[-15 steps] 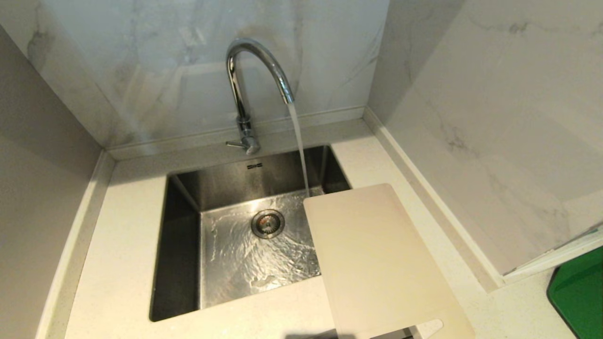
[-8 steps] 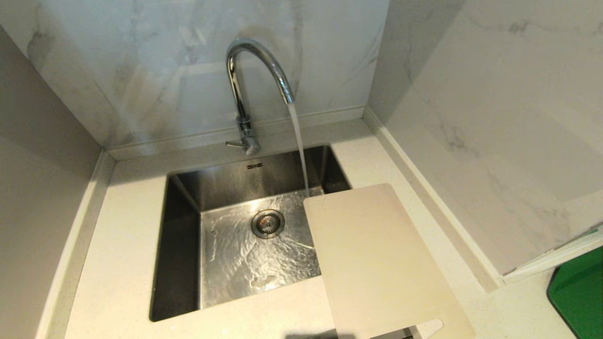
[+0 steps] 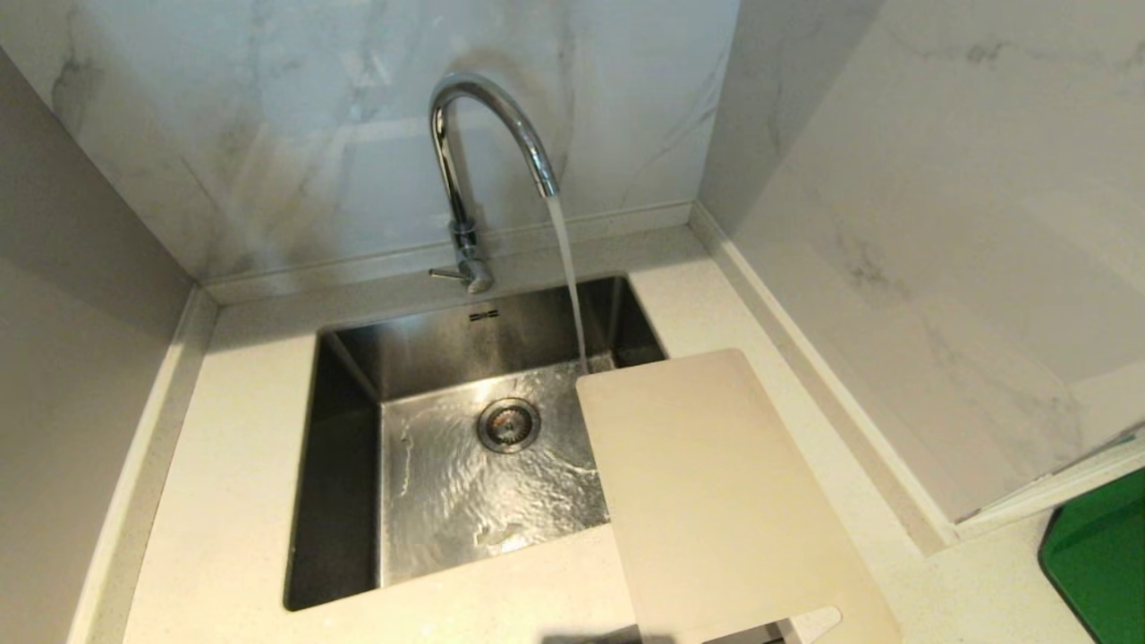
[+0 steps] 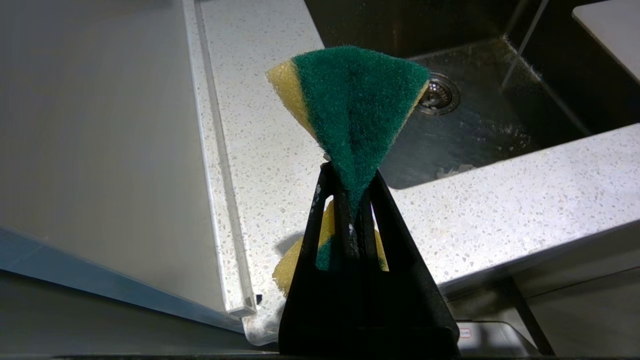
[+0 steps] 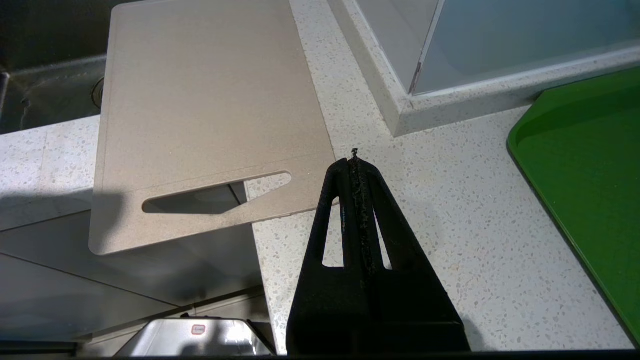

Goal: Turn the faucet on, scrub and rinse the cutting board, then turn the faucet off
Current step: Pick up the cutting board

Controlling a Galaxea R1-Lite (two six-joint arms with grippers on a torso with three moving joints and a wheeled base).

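The left end effector (image 4: 350,185) is clamping a green-and-yellow scrubbing sponge (image 4: 352,107) between its shut fingers, hanging near the front left corner of the speckled white stone table (image 4: 500,205). The right end effector (image 5: 356,165) is sitting pressed together and empty, just beside the handle end of the large flat cream-white plastic cutting board (image 3: 716,501).

The board is looking stiff and light, probably slick once wet. It is lying flat and askew on the table to the right of the sink, its far corner jutting over the stainless steel sink basin (image 3: 344,501) and its near end overhanging the table's front edge. That overhanging end with the slotted handle cutout (image 5: 215,195) is offering the likeliest place to pinch an edge. Its long axis is running from the near right toward the far left, pointing at the tall chrome gooseneck faucet (image 3: 483,134), whose stream is falling just beyond the board's far edge. A bright green rounded slab (image 3: 1100,563) is lying well apart at the right.
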